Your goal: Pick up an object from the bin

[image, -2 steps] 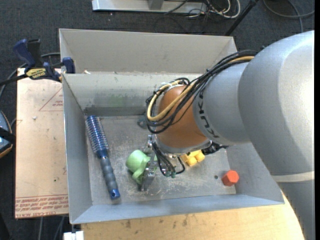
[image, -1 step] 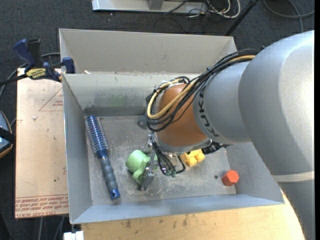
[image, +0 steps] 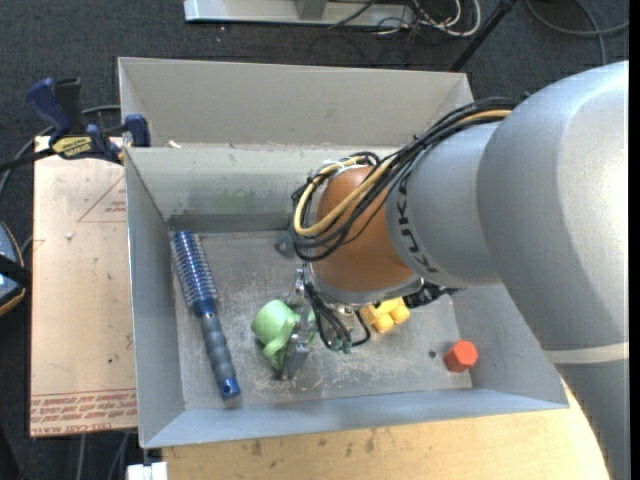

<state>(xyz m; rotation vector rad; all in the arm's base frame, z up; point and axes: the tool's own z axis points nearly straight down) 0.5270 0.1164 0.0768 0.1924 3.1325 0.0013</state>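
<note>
Our arm comes in from the right of the frame and bends down into the bin, its orange wrist cover looped with yellow and black cables. The jaws are down low at the bin floor, just below the middle of the frame, right against the right edge of a rounded pale green thing. They are dark and partly hidden under the wrist, so we cannot tell how far they are open or whether they have hold of the green thing. A blue hairbrush lies at the left of the floor, bristles toward the top of the frame, near the green thing but apart from it. A yellow thing pokes out from under the wrist to the right. A small orange-red block sits alone at the lower right.
</note>
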